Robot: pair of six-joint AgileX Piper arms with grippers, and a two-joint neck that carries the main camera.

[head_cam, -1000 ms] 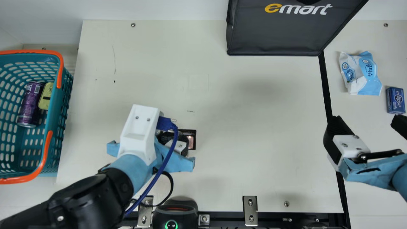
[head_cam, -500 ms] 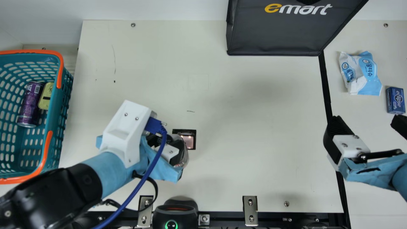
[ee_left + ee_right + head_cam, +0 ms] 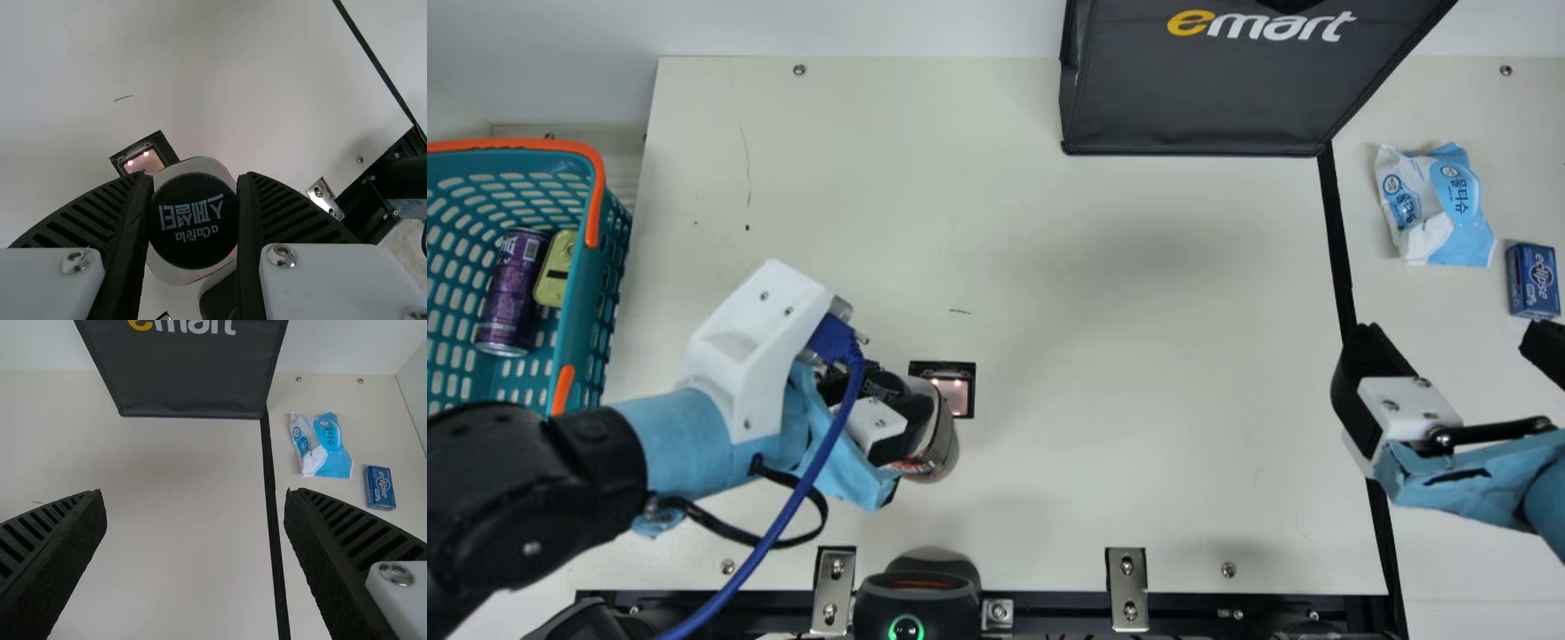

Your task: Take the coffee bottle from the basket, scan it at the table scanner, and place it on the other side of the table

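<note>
Ribbed left tool (image 3: pixel 903 400) clasps it — round-capped coffee bottle (image 3: pixel 937 443).

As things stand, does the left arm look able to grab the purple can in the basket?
Probably not: the left gripper is closed on the coffee bottle, so no grip is free. The purple can itself looks uncovered from above, with a yellow item close beside it in the basket.

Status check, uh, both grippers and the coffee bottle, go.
Left gripper closed on coffee bottle, by the table scanner. Right gripper open, empty. Nothing seen between bottle and scanner.
</note>
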